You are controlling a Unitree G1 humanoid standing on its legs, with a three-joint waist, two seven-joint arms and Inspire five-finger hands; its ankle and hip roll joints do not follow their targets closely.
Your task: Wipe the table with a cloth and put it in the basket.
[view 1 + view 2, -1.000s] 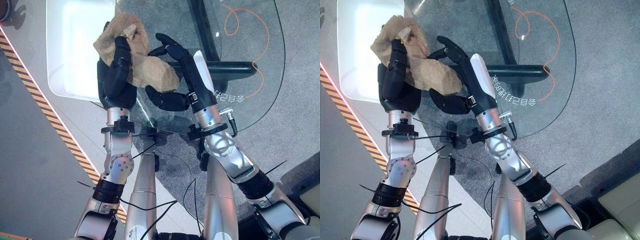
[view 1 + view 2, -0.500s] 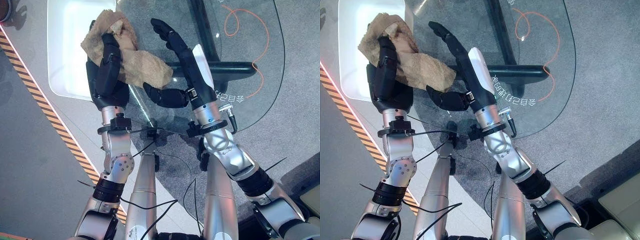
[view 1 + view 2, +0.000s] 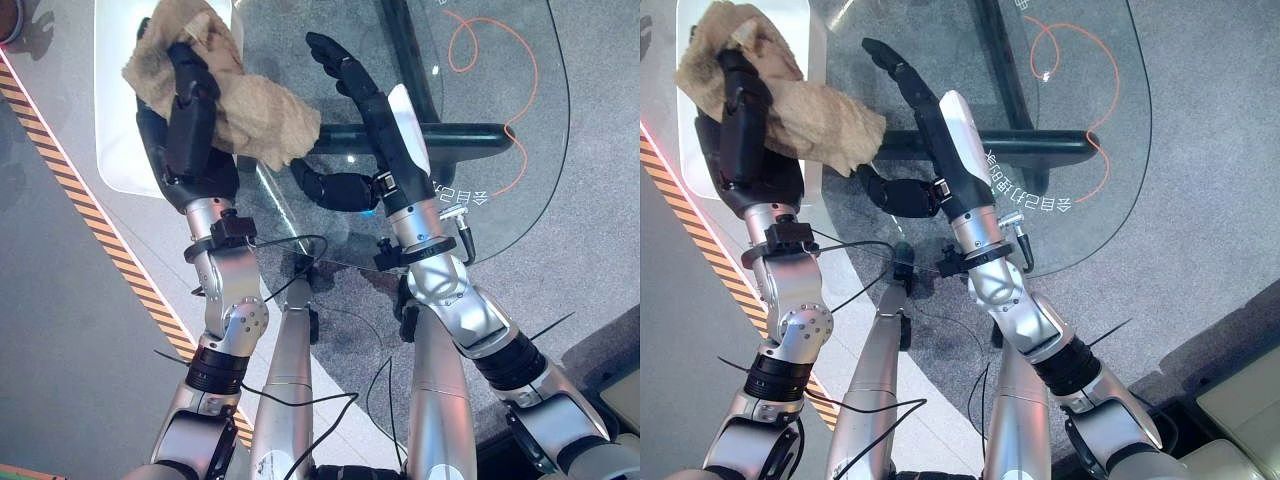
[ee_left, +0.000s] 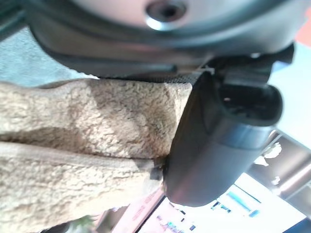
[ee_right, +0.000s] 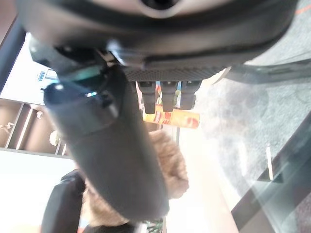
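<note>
A tan fleecy cloth [image 3: 250,110] is bunched in my left hand [image 3: 185,140], whose fingers curl round it. The hand holds it over the right edge of the white basket [image 3: 130,60], with one end hanging toward the glass table [image 3: 480,130]. The left wrist view shows the cloth [image 4: 73,145] pressed against the thumb [image 4: 218,145]. My right hand [image 3: 375,120] is open over the glass, fingers straight and pointing away, just right of the cloth and not touching it. In the right eye view the cloth [image 3: 810,115] sits between both hands [image 3: 735,130] [image 3: 940,130].
A dark table base [image 3: 440,135] runs under the glass. An orange cable [image 3: 490,60] curls below the table at the far right. A black-and-orange striped line [image 3: 90,230] crosses the floor on the left. Grey carpet lies around the table.
My left hand has carried the cloth leftward, off the glass and over the basket. The right hand has stayed open.
</note>
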